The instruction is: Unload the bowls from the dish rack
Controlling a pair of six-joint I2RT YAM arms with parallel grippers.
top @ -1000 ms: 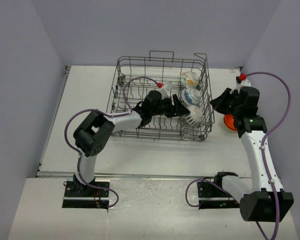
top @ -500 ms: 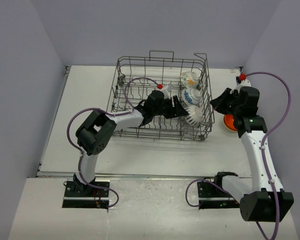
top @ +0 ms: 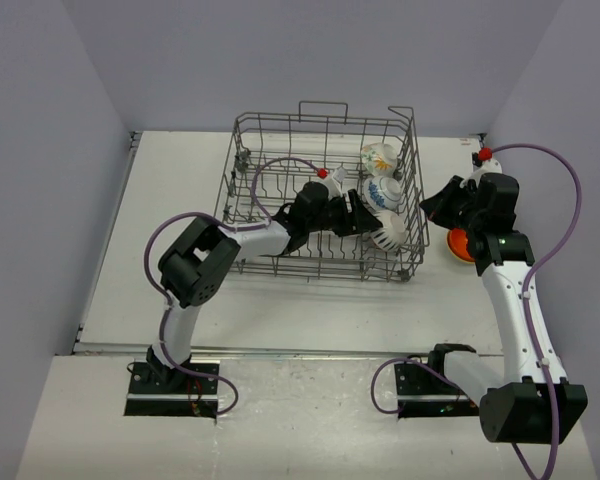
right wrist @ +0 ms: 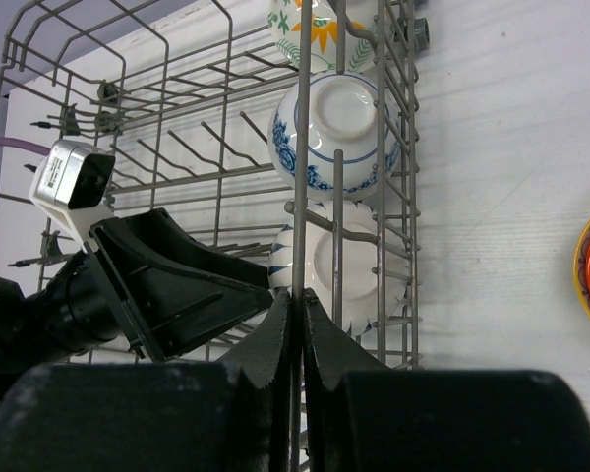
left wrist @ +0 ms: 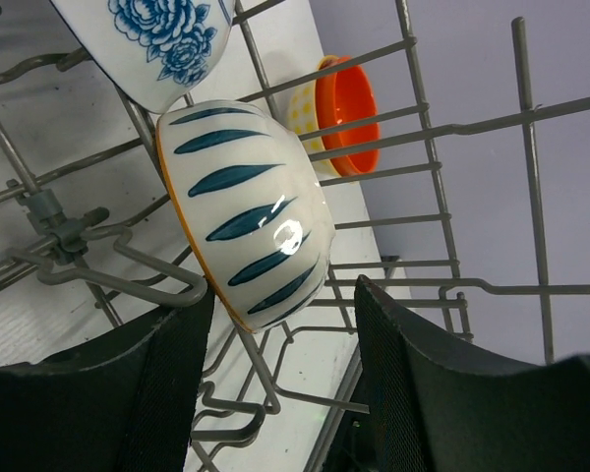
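Observation:
The grey wire dish rack (top: 242,128) holds three white bowls along its right side: a flower-patterned one (top: 379,158), a blue-patterned one (top: 383,192) and a dark-striped one (top: 388,233). My left gripper (top: 365,222) is inside the rack and open. In the left wrist view its gripper (left wrist: 280,339) has one finger on each side just below the striped bowl (left wrist: 246,206). My right gripper (right wrist: 295,305) is shut on a wire of the rack's right wall (right wrist: 295,147). An orange bowl (top: 460,245) with a pale yellow outside sits on the table to the right of the rack.
The rack's tines (right wrist: 206,138) and wires surround my left gripper. Walls enclose the white table (top: 160,200) at the back and both sides. The right arm hangs over the orange bowl.
My left gripper has moved a little to the right, closer to the striped bowl. The right arm and the bowls have not moved.

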